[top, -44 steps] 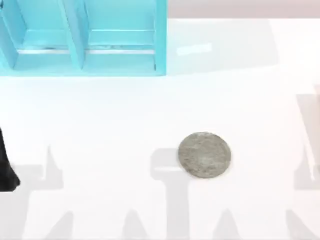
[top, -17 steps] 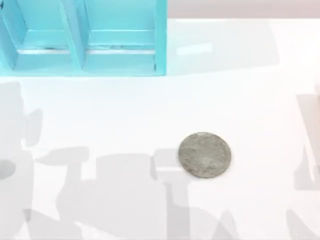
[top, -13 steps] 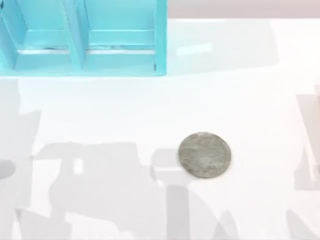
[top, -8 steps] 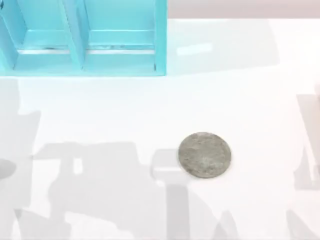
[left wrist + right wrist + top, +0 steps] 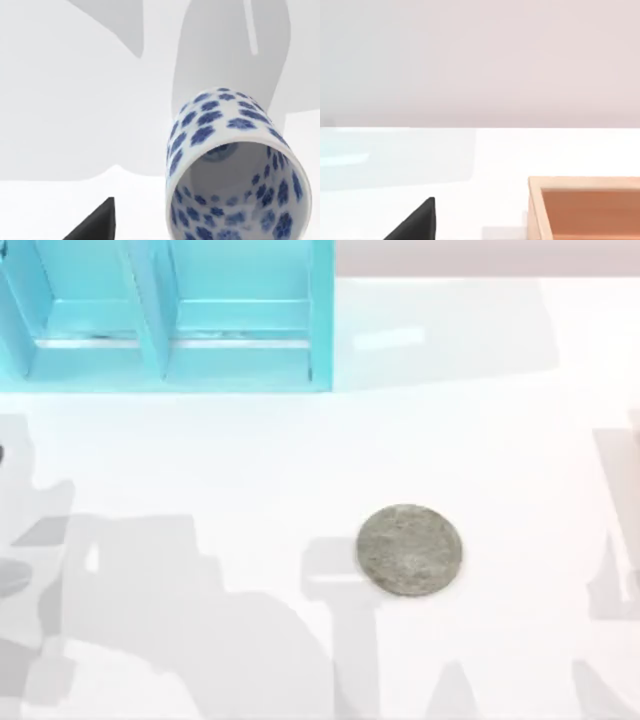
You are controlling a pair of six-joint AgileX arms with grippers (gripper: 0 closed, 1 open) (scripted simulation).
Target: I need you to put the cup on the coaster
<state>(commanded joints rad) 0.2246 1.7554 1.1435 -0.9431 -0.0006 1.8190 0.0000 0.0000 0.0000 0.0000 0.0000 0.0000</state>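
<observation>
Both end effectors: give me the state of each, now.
Left end effector: cannot be told; the cup sits close in front of its wrist camera.
Right end effector: cannot be told; one dark fingertip shows.

Right wrist view: white table (image 5: 495, 155) meets a pale pinkish backdrop at a level horizon. 1 open wooden box (image 5: 585, 207) with an orange-brown interior sits on it. 1 black finger (image 5: 417, 224) of the right gripper juts in. Faint teal reflection (image 5: 345, 155) on the table.
</observation>
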